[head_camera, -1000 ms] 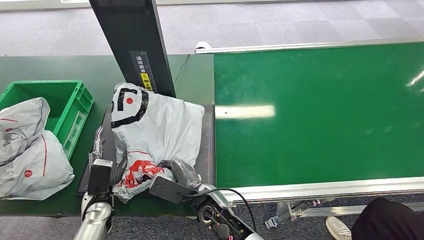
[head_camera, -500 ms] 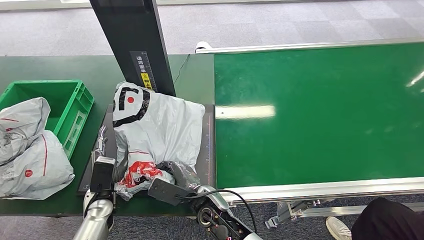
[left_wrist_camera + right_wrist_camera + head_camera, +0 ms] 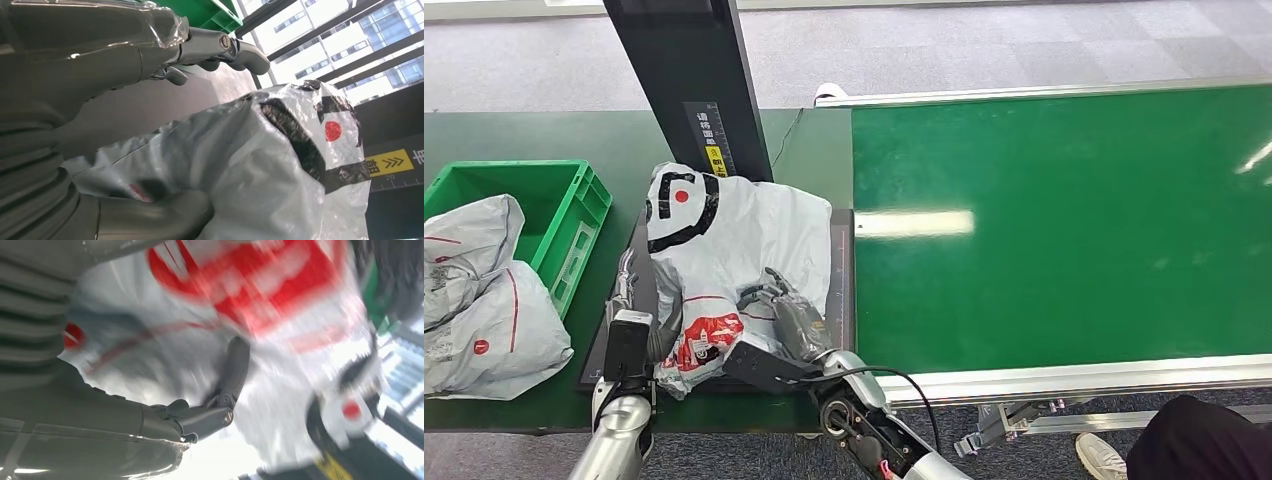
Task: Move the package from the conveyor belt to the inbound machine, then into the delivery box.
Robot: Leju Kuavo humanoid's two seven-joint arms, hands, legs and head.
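Grey-white plastic makes up the one package (image 3: 729, 255) in play, a crumpled mailer bag lying on the dark flat platform (image 3: 841, 290) of the inbound machine at centre left of the head view, just left of the green conveyor belt (image 3: 1064, 230). It carries a black bracket-shaped mark with a red dot near its upper end and a red printed patch near its lower end; the lettering in the red patch is too small to read. Two robot hands are on it. The left hand (image 3: 636, 300) presses against the bag's left edge, and in the left wrist view (image 3: 150, 60) its thumb lies over the plastic while the fingers stretch out beside it without visibly closing, so I cannot tell whether it grips. The right hand (image 3: 786, 312) rests on top of the bag with fingers spread over the plastic; the right wrist view (image 3: 210, 400) is blurred and shows a finger laid against the bag, so again I cannot tell if it holds. One dark upright post (image 3: 689, 90) rises behind the bag, bearing a printed ruler scale and a yellow label with black characters, unreadable apart from the number 20 on the scale in the left wrist view. One green crate (image 3: 574, 215) sits at the left edge, with two more grey-white bags (image 3: 479, 300) heaped in it and spilling over its near side, each with red markings. A person's dark trouser leg and pale shoe (image 3: 1164, 450) show at lower right.
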